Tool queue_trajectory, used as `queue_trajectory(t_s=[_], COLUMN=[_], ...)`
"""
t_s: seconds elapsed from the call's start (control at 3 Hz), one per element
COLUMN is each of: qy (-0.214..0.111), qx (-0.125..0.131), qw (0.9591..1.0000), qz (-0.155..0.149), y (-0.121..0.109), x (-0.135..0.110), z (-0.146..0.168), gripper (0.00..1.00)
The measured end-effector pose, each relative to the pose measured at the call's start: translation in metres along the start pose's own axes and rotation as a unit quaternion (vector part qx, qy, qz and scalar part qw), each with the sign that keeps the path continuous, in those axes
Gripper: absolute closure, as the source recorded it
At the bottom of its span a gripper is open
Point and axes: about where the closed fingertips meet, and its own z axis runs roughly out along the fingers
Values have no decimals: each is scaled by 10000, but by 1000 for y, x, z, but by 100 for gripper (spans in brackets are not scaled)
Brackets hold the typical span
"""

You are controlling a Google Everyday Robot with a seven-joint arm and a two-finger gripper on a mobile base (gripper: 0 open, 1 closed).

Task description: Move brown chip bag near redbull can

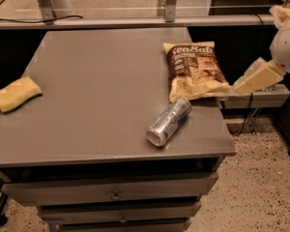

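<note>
The brown chip bag point(195, 71) lies flat on the grey table point(96, 91) near its right edge, its lower edge close to the redbull can. The redbull can point(169, 122) lies on its side just in front of the bag, its open-end rim facing the table's front. My gripper point(261, 50) is off the table's right side, to the right of the bag and apart from it. It is open and empty, with one pale finger point(256, 79) pointing down-left toward the bag's corner.
A yellow sponge point(15, 93) lies at the table's left edge. Drawers point(116, 195) sit under the tabletop. A shelf point(258, 98) sticks out beyond the right edge below my gripper. A rail point(135, 21) runs along the back.
</note>
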Motion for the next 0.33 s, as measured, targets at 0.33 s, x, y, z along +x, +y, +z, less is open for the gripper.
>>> queue_trajectory(t_s=[0.33], qy=[-142], qx=[534], qw=[9985], qz=[-62], y=[-26], x=[-15], z=[-11], gripper=[0])
